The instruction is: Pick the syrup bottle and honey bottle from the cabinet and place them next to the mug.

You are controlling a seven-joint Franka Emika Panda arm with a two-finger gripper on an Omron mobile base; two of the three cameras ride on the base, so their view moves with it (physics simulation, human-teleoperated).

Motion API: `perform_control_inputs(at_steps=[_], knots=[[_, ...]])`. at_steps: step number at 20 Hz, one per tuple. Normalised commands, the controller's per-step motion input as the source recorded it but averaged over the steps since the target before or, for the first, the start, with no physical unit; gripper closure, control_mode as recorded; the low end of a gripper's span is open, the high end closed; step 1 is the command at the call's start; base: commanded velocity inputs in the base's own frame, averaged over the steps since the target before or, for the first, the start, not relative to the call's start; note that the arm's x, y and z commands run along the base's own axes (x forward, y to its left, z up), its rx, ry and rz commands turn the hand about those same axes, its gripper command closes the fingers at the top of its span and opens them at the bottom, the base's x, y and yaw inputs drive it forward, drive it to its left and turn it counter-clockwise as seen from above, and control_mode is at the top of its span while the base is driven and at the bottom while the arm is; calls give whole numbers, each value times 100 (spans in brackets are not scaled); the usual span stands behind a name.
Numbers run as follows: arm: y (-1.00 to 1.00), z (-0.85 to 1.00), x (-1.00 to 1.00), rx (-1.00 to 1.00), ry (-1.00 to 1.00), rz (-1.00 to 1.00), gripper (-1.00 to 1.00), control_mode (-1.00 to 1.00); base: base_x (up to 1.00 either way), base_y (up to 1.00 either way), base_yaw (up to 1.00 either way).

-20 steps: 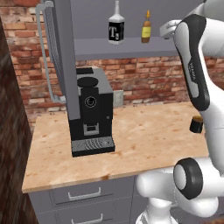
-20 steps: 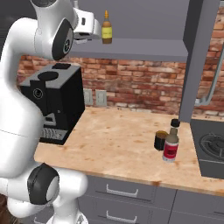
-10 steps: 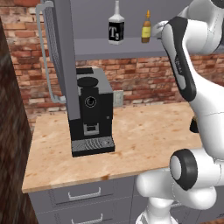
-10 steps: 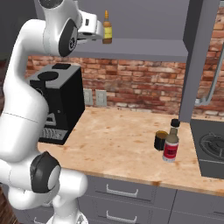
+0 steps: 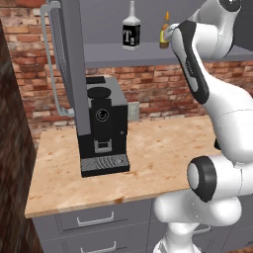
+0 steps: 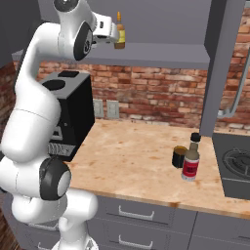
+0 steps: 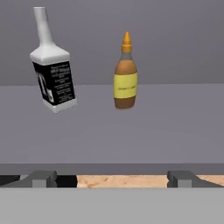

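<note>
Honey bottle [image 7: 126,72] stands upright on the grey shelf of the cabinet [image 7: 131,131], seen head-on from the hand view: an amber-brown body with a yellow label and a narrow orange-tipped neck. To its left in that view stands a black bottle [image 7: 52,65] with a white shoulder and long pale neck, appearing tilted because of the wide-angle perspective near the picture's edge. The gripper [image 7: 111,178] faces the shelf front with its two dark fingertips [image 7: 41,178] set wide apart at the bottom edge, holding nothing; the honey bottle lies well beyond them, roughly centred between the tips.

The left base view gives what the hand view cannot: the black bottle [image 5: 131,30] shows a white "T" label, the honey bottle [image 5: 165,33] sits just beside the arm's raised forearm, and a big black coffee machine [image 5: 101,129] stands on the wooden counter [image 5: 158,153] below.

The right base view shows the other end of the counter. There the syrup bottle [image 6: 191,163], brownish with a dark cap and red label, stands upright on the wood, touching or just beside the mug [image 6: 179,156], a squat black cup with a tan top. From this side the honey bottle [image 6: 119,34] appears just past the hand, at shelf height.
</note>
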Motion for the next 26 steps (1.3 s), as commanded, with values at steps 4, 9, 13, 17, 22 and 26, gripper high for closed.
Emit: perform_control_inputs(at_steps=[4,9,13,17,22,26], knots=[[0,0,39,0,0,0,-100,-100,0,0,0],[-6,0,41,0,0,0,-100,-100,0,0,0],[-16,0,51,0,0,0,-100,-100,0,0,0],[-14,0,42,0,0,0,-100,-100,0,0,0],[-5,0,43,0,0,0,-100,-100,0,0,0],[-1,0,42,0,0,0,-100,-100,0,0,0]])
